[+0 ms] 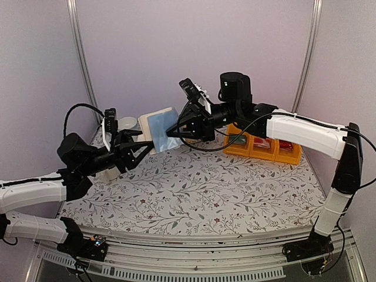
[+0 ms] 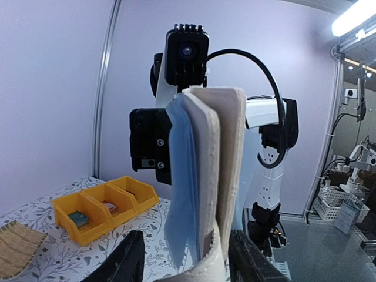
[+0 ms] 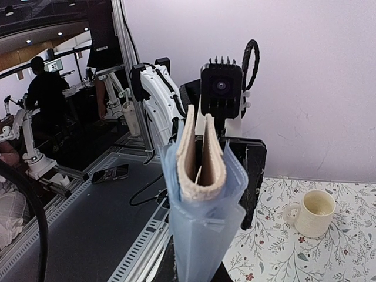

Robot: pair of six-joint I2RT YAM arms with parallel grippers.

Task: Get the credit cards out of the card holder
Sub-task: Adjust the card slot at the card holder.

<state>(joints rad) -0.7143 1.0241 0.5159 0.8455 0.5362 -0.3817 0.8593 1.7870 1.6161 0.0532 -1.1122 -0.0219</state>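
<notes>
Holder (image 2: 232, 153) aloft over counter (image 1: 194, 188) far-left corner, blue sleeve (image 2: 182, 176) against its face. Right tool (image 1: 175, 134) pinched tight on blue sleeve edge. Left tool (image 2: 188, 255) parted, fingers flanking holder's lower end.

Soft, even lavender light; a ceiling strip light (image 2: 354, 20) glares, and wrist views bend at edges.

A bluish, perhaps plastic, sleeve (image 3: 202, 235) wraps the upright card holder (image 3: 201, 155).
</notes>
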